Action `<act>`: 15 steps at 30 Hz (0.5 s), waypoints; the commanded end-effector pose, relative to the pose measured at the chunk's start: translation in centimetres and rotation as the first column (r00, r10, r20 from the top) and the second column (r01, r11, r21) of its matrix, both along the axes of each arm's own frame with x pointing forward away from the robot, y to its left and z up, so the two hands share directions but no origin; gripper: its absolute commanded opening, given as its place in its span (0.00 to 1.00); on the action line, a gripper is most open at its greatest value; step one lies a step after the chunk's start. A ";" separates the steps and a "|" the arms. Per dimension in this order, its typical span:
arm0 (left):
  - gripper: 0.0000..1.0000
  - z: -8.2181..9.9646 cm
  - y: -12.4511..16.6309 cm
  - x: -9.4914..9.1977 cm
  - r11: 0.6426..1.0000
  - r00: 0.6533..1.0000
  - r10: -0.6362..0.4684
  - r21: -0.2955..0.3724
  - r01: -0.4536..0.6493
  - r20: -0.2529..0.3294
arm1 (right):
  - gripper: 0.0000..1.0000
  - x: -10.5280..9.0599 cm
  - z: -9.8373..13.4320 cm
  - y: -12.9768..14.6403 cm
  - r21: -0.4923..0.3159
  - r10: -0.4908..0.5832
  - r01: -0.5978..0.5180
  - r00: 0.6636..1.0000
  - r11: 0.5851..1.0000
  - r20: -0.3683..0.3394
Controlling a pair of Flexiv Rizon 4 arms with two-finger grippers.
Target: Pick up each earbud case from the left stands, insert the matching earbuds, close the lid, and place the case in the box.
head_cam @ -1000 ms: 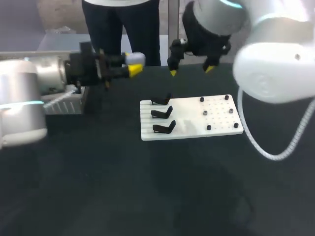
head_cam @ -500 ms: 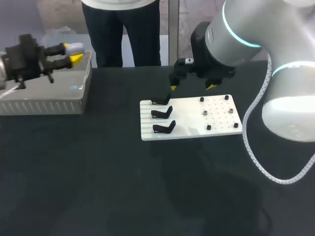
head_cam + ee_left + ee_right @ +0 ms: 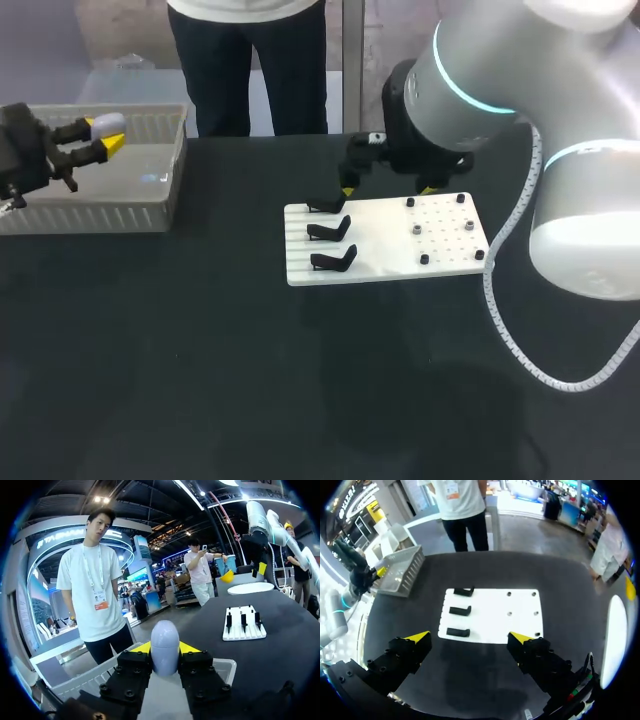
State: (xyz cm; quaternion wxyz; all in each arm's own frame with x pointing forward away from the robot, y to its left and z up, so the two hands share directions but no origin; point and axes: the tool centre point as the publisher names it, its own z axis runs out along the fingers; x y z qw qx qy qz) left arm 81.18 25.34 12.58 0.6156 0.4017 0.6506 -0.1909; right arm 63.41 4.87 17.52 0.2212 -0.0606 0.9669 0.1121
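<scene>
At the left gripper (image 3: 98, 138): clenches on the earbud case (image 3: 165, 649) from both sides, yellow tips flanking it, rounded end poking out ahead. Looks closed, with no gap visible at the lid, so probably ready for dropping off. Hangs above the box (image 3: 120, 215), over its left part and higher than the rim, likely to clear the ribbed wall before going down. By this judgement, calls only for a descent and a letting-go. In the wrist view, shows the box's pale floor just under the fingers.

At the right gripper (image 3: 469, 639): spread wide, grasping nothing. Hovers above the white board (image 3: 385, 258), toward its far edge, well apart from the box. Beneath, on the board's left part, three black stands (image 3: 333, 232) in a row, none carrying a case. On the right part, a few small dark pegs (image 3: 423, 259). Nothing visible between case and box. Right arm apparently far enough off to be no hindrance there.
</scene>
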 end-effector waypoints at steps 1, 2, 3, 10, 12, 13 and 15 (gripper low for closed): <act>0.00 -1.8 -0.2 2.1 1.000 1.000 0.025 -0.011 -0.026 -0.015 | 1.00 -0.2 0.1 0.1 -0.009 -0.006 0.006 1.000 1.000 -0.013; 0.00 -2.1 -0.1 2.3 1.000 0.999 0.026 -0.010 -0.026 -0.026 | 1.00 -0.2 0.0 0.1 -0.008 -0.008 0.007 1.000 1.000 -0.017; 0.00 -2.3 -0.1 2.3 0.999 0.999 0.038 -0.023 -0.039 -0.028 | 1.00 -0.2 0.0 0.1 -0.007 -0.008 0.008 1.000 1.000 -0.019; 1.00 -2.9 0.1 2.1 0.998 0.998 0.040 -0.039 -0.043 -0.056 | 1.00 0.2 0.1 0.3 0.024 -0.006 0.006 1.000 1.000 0.000; 1.00 -2.6 0.0 1.5 0.998 0.998 0.041 -0.042 -0.043 -0.055 | 1.00 0.3 0.4 0.4 0.023 0.002 -0.002 1.000 1.000 0.017; 1.00 -2.4 -0.1 1.2 0.998 0.998 0.036 -0.052 -0.039 -0.055 | 1.00 0.3 0.7 0.4 0.021 0.010 -0.010 1.000 1.000 0.026; 1.00 -2.0 -0.4 0.6 0.998 0.998 0.034 -0.049 -0.037 -0.053 | 1.00 0.3 1.0 0.3 0.018 0.023 -0.024 0.999 1.000 0.047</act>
